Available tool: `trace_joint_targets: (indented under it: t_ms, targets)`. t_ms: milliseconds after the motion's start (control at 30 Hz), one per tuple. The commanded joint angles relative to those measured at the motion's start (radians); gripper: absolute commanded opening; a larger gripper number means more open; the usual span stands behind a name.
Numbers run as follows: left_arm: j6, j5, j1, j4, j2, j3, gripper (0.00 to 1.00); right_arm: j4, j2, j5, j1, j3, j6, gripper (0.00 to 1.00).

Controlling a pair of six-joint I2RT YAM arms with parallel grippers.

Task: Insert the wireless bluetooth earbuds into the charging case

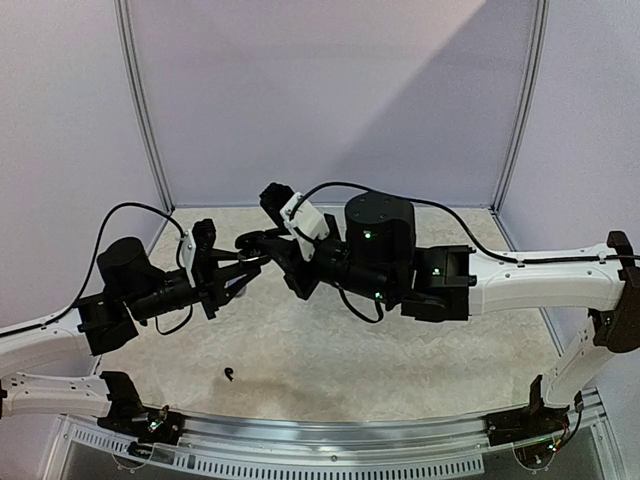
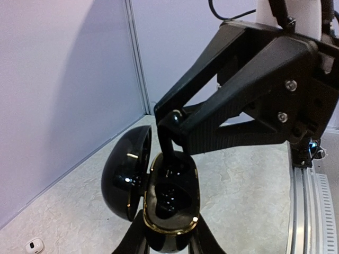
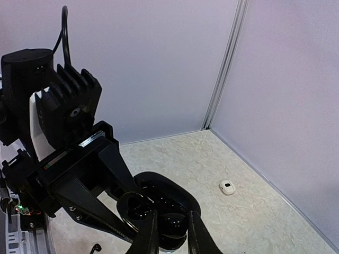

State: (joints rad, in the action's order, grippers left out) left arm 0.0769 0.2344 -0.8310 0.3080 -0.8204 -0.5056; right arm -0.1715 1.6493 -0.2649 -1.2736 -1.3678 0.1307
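I've got L gripper (image 2: 168, 235) clamped on open case (image 2: 172, 196), lid swung left. R gripper (image 2: 170, 123) pinches black earbud (image 2: 167, 145), hanging just below its tips into the case. Spare bud (image 1: 231, 375) lies well apart from both.

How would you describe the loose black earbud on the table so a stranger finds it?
Start from the beige table and follow its near edge, by the metal rail, to left of centre. A tiny black earbud lies there alone, on the near side of the left gripper; unlike the charging case held aloft, it rests on the table.
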Motion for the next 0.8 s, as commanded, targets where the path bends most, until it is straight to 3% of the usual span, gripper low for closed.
trace_joint_targets:
  t_ms: [0,300,767]
  targets:
    - [-0.002,0.011,-0.003,0.061,0.008,-0.018,0.00,0.038,0.040,-0.070,0.008,-0.013,0.028,0.02]
    - [-0.008,0.006,-0.003,0.075,0.009,-0.010,0.00,0.025,0.043,-0.067,0.009,-0.016,0.018,0.15]
    - [-0.008,0.005,-0.003,0.071,0.013,-0.007,0.00,0.015,0.041,-0.067,0.008,-0.019,0.014,0.21]
